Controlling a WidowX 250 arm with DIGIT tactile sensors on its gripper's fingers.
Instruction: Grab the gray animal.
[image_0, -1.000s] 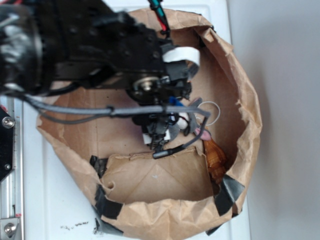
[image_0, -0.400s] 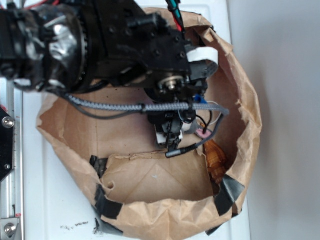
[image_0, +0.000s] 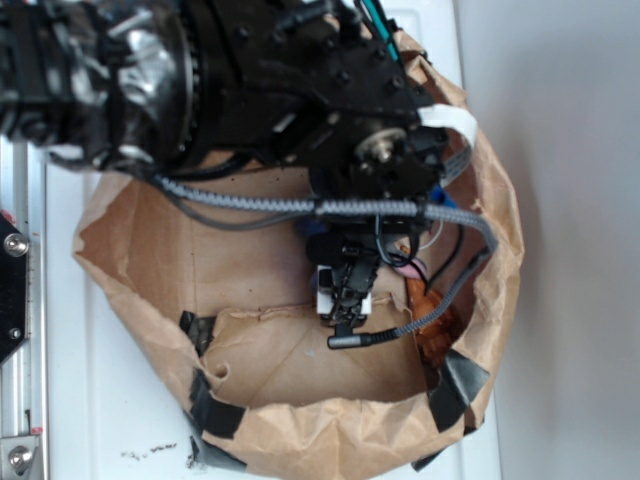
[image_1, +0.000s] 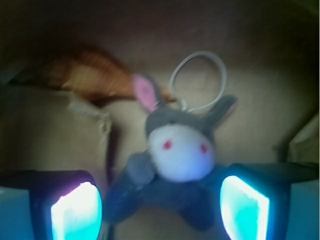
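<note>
Shifted since a second ago: arm and wrist housing now sit further right and nearer in the exterior view, over the right half of the paper-bag enclosure (image_0: 500, 220); the white loop seen earlier is now covered by cabling. Item, gripper (image_1: 160, 207): released, jaws spread wide, one glowing pad (image_1: 75, 212) at lower left, the other at lower right. Item, gray animal (image_1: 175, 170): lying on the brown paper floor between the two pads, white face up, ears and loop cord (image_1: 200, 80) pointing to the far side. Its body sits closer to the right pad than the left. Item, brown striped seashell (image_1: 87, 75): just up and left of the bunny, its tip reaching behind the left-hand ear. My handling note: I would nudge slightly right to centre the body, descend until the pads flank the torso, then close, keeping clear of the cord.
</note>
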